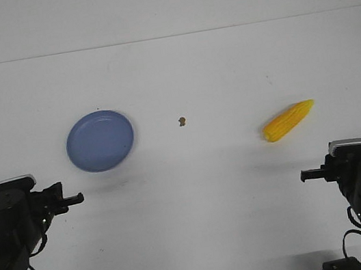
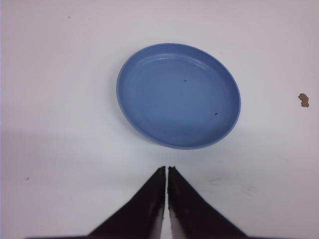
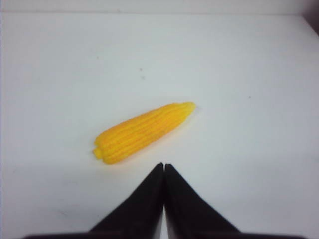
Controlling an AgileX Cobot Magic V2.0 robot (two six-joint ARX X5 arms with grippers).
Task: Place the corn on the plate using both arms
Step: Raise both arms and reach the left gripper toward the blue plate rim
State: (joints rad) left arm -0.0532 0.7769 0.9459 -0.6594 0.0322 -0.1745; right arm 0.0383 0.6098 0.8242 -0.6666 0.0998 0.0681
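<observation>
The yellow corn lies on the white table at the right, its pointed end toward the far right; it also shows in the right wrist view. The blue plate sits empty at the left and shows in the left wrist view. My left gripper is shut and empty, near the table's front left, short of the plate; its tips show in the left wrist view. My right gripper is shut and empty, in front of the corn; its tips show in the right wrist view.
A small brown speck lies on the table between plate and corn, also in the left wrist view. The table's far edge meets a white wall.
</observation>
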